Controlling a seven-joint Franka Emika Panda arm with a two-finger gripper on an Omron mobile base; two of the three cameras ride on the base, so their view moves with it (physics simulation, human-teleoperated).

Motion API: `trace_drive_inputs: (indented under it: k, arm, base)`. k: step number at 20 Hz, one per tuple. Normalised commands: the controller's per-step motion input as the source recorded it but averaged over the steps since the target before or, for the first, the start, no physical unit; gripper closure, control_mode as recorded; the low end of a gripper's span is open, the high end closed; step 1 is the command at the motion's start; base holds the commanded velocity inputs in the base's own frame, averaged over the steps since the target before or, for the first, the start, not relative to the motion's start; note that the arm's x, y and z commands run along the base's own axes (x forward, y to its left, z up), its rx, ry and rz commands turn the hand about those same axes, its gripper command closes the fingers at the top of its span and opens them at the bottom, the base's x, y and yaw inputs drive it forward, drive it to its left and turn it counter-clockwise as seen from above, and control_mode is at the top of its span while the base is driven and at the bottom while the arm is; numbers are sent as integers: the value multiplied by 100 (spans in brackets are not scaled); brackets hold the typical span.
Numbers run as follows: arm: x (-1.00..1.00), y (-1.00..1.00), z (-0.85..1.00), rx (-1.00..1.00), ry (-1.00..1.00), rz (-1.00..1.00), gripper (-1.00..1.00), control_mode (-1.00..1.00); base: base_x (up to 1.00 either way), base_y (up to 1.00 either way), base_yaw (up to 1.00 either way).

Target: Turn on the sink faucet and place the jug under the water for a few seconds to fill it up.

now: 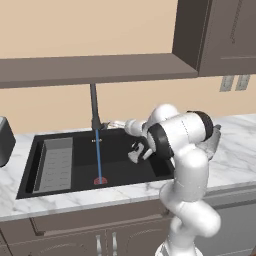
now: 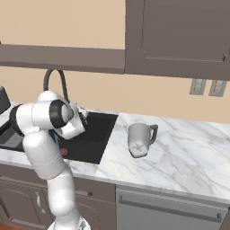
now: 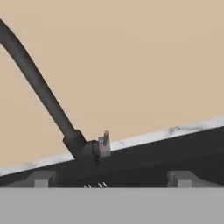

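Jug, translucent pale-grey, tapered (image 2: 139,140): I see it right of centre on the white marble counter (image 2: 188,148), untouched. Thin blue water stream (image 1: 98,155) already falls into the matte-black sink (image 1: 120,155). Filling remains. Gripper (image 1: 136,150): finger spread, I cannot tell.

The left base view looks forward and down from behind the arm onto the sink (image 1: 125,150) and faucet (image 1: 93,107). The right base view shares them from the other side, taking in more counter (image 2: 179,143). The hand view sits close, tilted, facing the faucet's base.
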Motion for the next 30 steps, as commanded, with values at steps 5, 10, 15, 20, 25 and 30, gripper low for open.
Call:
trace_drive_inputs:
  k: [5,10,15,20,25,30]
  arm:
    - [-78,-88,84,0,0,0,-100,-100]
    - [-64,-89,100,0,1,0,-100,-100]
    - [-63,-78,100,0,3,0,-100,-100]
    - [-64,-53,100,0,8,-4,-100,-100]
    - [-62,-41,100,0,16,-9,-100,-100]
    - [-65,-46,100,0,16,-11,-100,-100]
  base:
    - [0,0,0]
    - [0,0,0]
    - [0,0,0]
    - [0,0,0]
    - [0,0,0]
    - [0,0,0]
